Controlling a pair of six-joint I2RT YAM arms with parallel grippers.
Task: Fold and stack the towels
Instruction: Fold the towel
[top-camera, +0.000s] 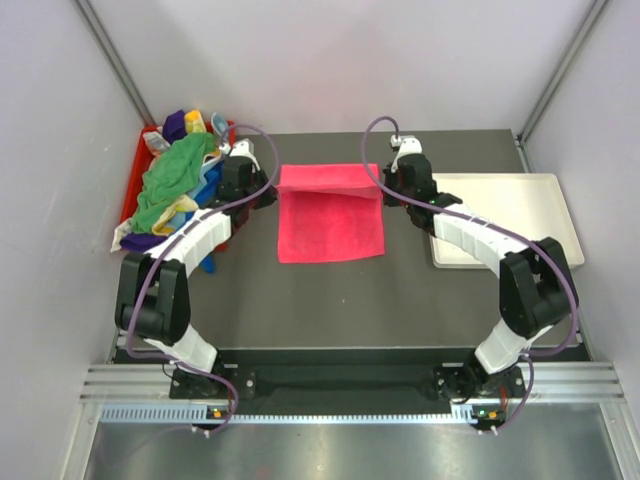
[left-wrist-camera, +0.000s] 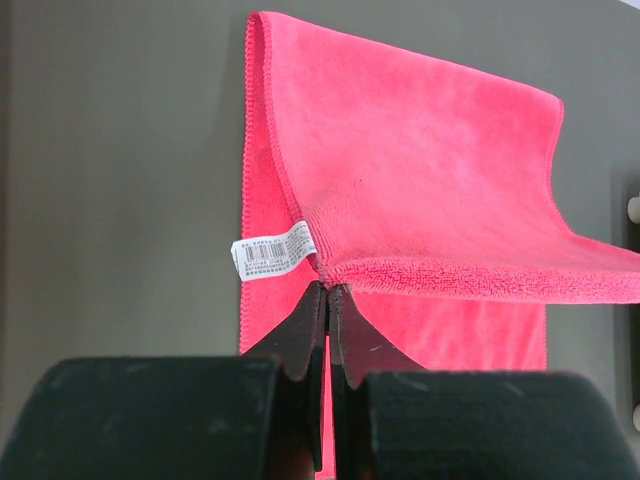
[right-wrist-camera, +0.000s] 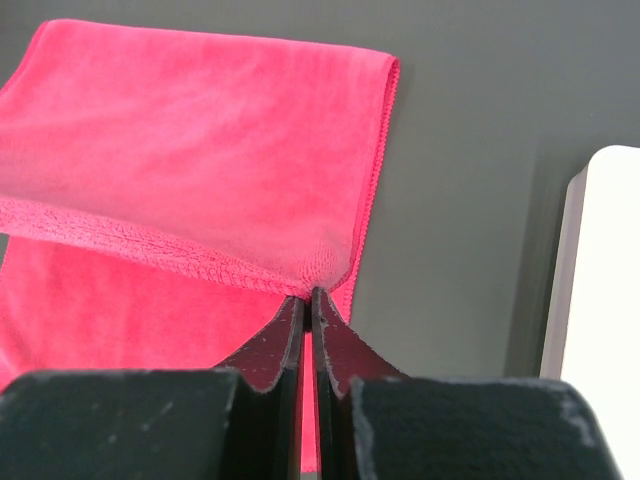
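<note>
The left hand and right hand each clamp a corner of the pink towel, part-doubled mid-fold at the centre of the table. Completing the fold likely means laying that edge squarely down.

The top view looked steeply down from high above and behind the arms, whose bases sat along the bottom of the frame, and took in the whole table from far off. The left wrist view sat low and close behind its own fingers at bottom centre, facing across the table toward the towel, which filled the upper right. The right wrist view mirrored it (fingers again at bottom centre), with the towel at upper left and the tray at the right edge. All three views shared the towel.
</note>
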